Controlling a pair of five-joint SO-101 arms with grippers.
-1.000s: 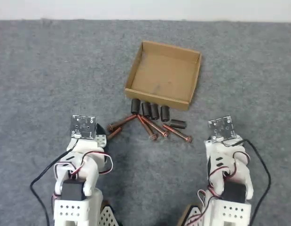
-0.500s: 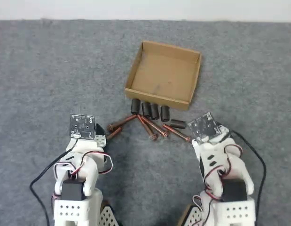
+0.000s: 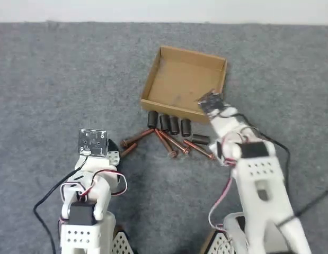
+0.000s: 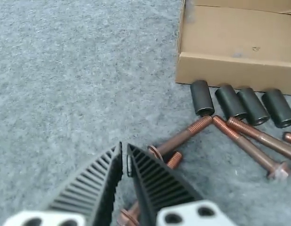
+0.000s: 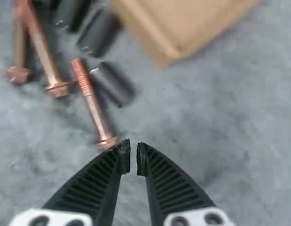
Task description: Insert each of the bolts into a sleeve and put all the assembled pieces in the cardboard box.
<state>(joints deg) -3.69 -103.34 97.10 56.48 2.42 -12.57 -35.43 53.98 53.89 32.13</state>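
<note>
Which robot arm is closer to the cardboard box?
Right. The right arm is just beside a front corner of the cardboard box; the left arm is farther off, past the bolts.

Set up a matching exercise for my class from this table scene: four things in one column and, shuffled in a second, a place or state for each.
Column one
1. brown cardboard box
2. four black cylindrical sleeves
3. copper-coloured threaded bolts
4. left gripper

Column two
A. fanned out on the grey carpet
B. shut, holding nothing
C. no pieces inside yet
D. side by side along the box's near wall

Pairs: 1-C, 2-D, 3-A, 4-B.
</note>
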